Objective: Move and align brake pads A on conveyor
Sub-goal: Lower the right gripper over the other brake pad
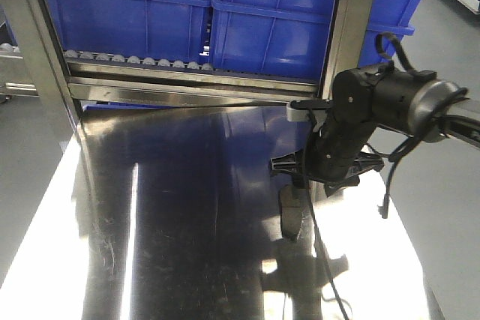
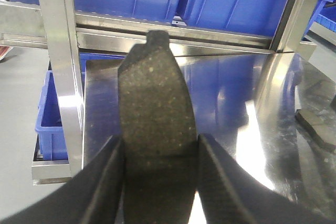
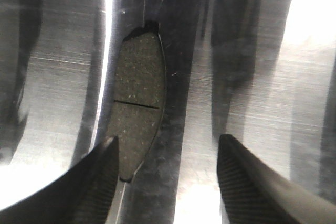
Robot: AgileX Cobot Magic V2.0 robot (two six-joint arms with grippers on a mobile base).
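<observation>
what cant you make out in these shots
- Conveyor: only a strip of rollers shows, beyond the steel table in the front view.
- Held brake pad, left wrist view: lower end hidden by the left gripper fingers and the bottom edge.
- Pad on the table, front view: small and dim, groove not visible there.
- Dark pad, left wrist view: cut off by the right edge; unclear whether it is that same pad.

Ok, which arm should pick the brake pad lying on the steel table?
Right. The right pincer hangs open over that brake pad on the steel table; the left pincer is shut on another pad.
</observation>
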